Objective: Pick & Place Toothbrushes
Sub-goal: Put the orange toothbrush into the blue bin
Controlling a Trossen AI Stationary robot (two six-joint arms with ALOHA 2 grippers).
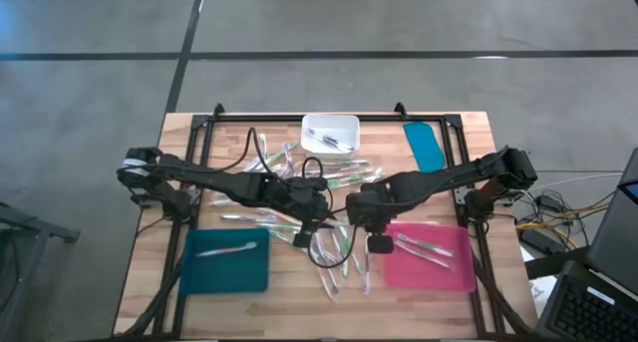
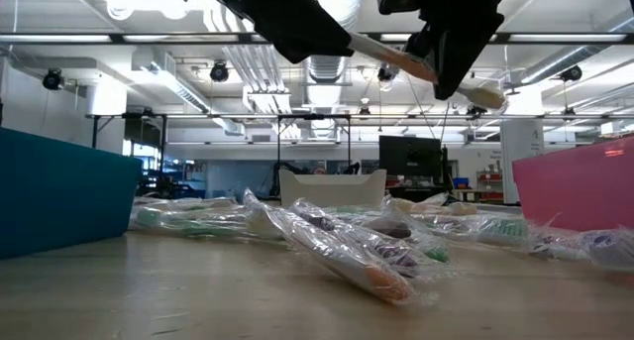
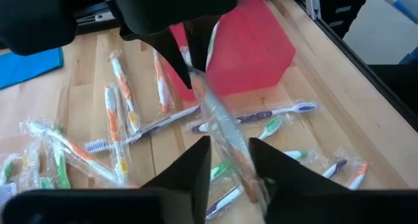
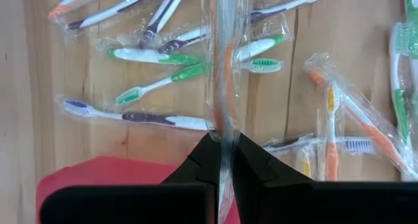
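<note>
A toothbrush with orange accents, in a clear wrapper, hangs in the air over the table's middle between my two grippers. My right gripper is shut on it. My left gripper stands with one finger on either side of the brush's other stretch, a narrow gap between them. In the low view the brush slants high above the table. Several more wrapped toothbrushes lie loose on the wood. One lies in the teal tray, and a few lie in the pink tray. My left gripper has the wrapped brush running between its fingers, which come at it slanting down from the table's left. I cannot tell whether the fingers touch the wrapper. My right gripper pinches the clear wrapper and the brush inside it between its two fingers, pointing steeply down. The brush runs on past the fingertips toward my left gripper, lifted clear of the table and tilted, and a whitish end sticks out on the other side.
A small white bin holding a few items stands at the far middle, with a flat teal piece to its right. A black frame rims the table. Loose brushes cover the middle between the two trays.
</note>
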